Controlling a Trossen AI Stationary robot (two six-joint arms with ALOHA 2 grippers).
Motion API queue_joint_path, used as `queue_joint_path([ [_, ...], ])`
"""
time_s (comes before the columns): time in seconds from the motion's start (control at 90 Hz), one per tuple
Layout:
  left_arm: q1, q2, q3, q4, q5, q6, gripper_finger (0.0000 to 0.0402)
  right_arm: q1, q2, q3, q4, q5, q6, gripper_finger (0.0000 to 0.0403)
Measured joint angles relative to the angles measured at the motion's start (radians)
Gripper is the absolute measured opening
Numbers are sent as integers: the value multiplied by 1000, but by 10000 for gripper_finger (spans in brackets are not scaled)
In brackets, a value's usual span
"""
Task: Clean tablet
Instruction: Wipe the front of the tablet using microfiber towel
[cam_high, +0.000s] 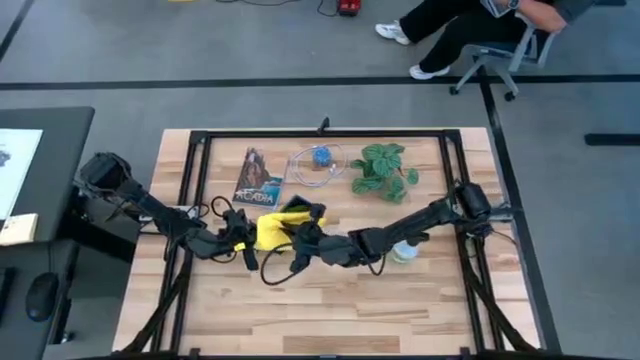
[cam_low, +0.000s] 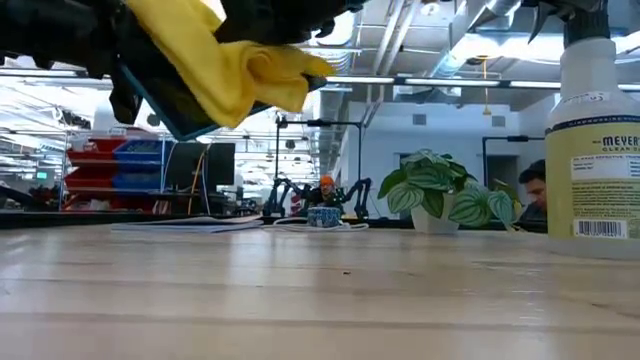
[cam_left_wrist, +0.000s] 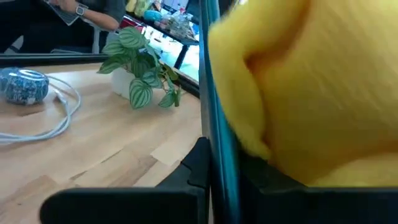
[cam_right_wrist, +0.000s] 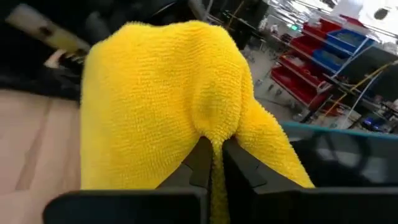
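Only the left wrist view shows the tablet (cam_left_wrist: 216, 118) edge-on, pinched in the left claw (cam_left_wrist: 217, 171). The right claw (cam_right_wrist: 213, 163) grips the yellow cloth (cam_right_wrist: 168, 106) against it above the bench (cam_high: 400, 300).

The yellow cloth (cam_high: 272, 229), lying between the left gripper (cam_high: 240, 238) and the right gripper (cam_high: 300, 240), is covering only part of the tablet (cam_left_wrist: 219, 118); a good part of its dark face is showing. In the low view, the spray bottle (cam_low: 596, 140) is running off the picture's edge.
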Motion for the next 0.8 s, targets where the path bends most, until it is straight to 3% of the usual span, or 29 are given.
queue_joint_path([
  [0.111,0,0,3,0,0,-10,9,0,-1,0,3,62,-38,6],
  [0.322,-8,-1,4,-23,4,-38,9,17,-15,-1,22,362,-209,6],
  [0.522,-14,-1,4,-48,13,-54,9,25,-19,-1,23,518,-312,6],
  [0.678,-15,-1,4,-55,15,-61,9,25,-19,-1,26,539,-253,6],
  [0.8,-16,-1,2,-55,16,-61,9,25,-21,-2,29,418,-176,6],
])
